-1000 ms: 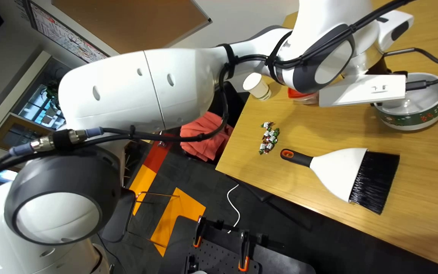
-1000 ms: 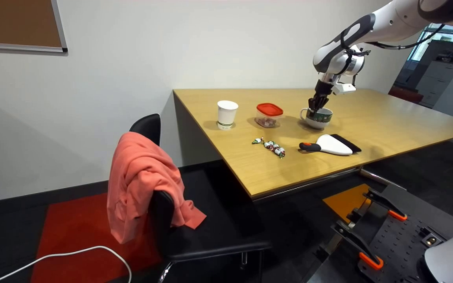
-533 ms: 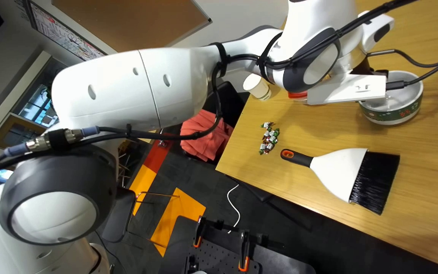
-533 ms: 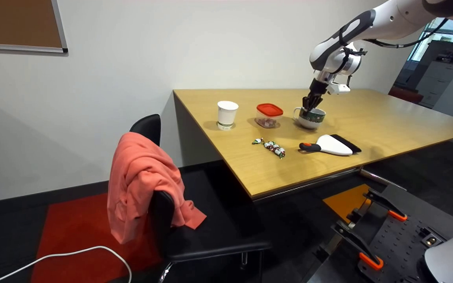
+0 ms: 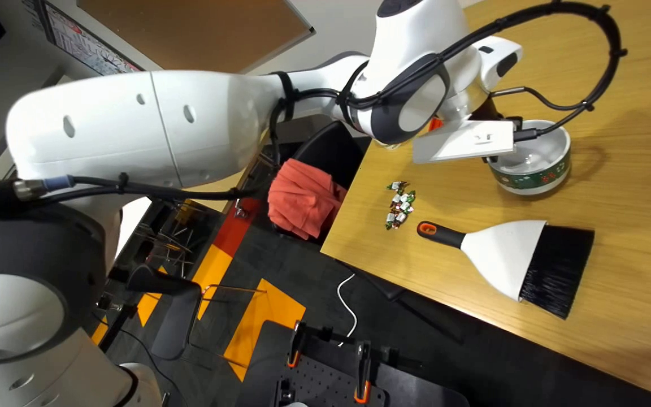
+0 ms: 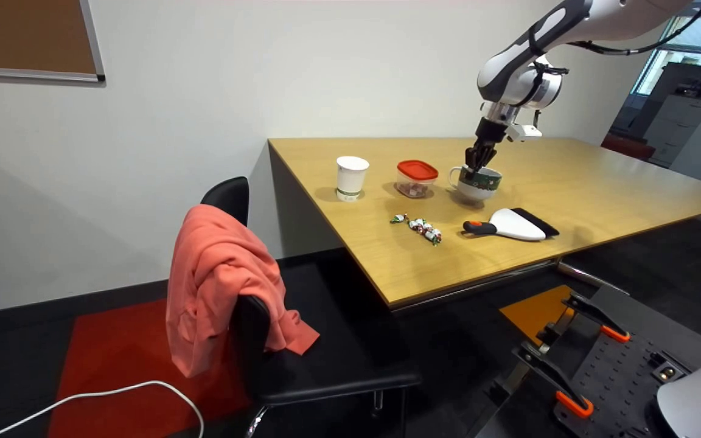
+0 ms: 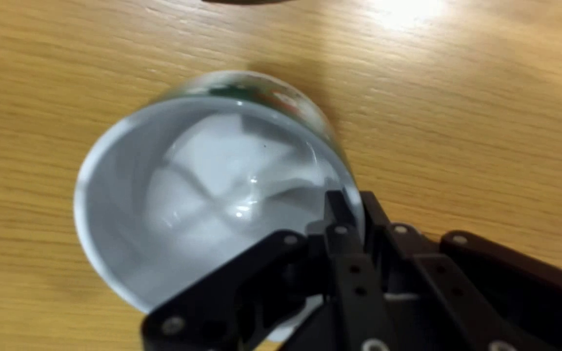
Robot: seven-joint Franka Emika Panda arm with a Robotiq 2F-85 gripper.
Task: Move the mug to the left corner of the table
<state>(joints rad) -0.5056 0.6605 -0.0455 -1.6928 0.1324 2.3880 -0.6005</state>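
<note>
The mug (image 5: 532, 178) is wide and white with a green patterned band and greyish inside; it also shows in an exterior view (image 6: 478, 187), its handle on the left, and fills the left of the wrist view (image 7: 203, 195). My gripper (image 7: 353, 209) is shut on the mug's rim, one finger inside the wall and one outside. In an exterior view the gripper (image 6: 473, 171) points down at the mug. The mug looks slightly tilted; I cannot tell whether its base touches the table (image 6: 606, 188). The table's near-left corner shows in both exterior views.
A white paper cup (image 6: 351, 179) and a red-lidded container (image 6: 417, 173) stand left of the mug. Wrapped candies (image 5: 399, 208) lie near the table's left end. A dustpan with brush (image 5: 500, 254) lies in front of the mug. A chair with a pink garment (image 6: 223, 274) stands beyond the table edge.
My gripper and the mug have moved together to the left in both exterior views. The arm has swung left with them. The other objects have stayed put.
</note>
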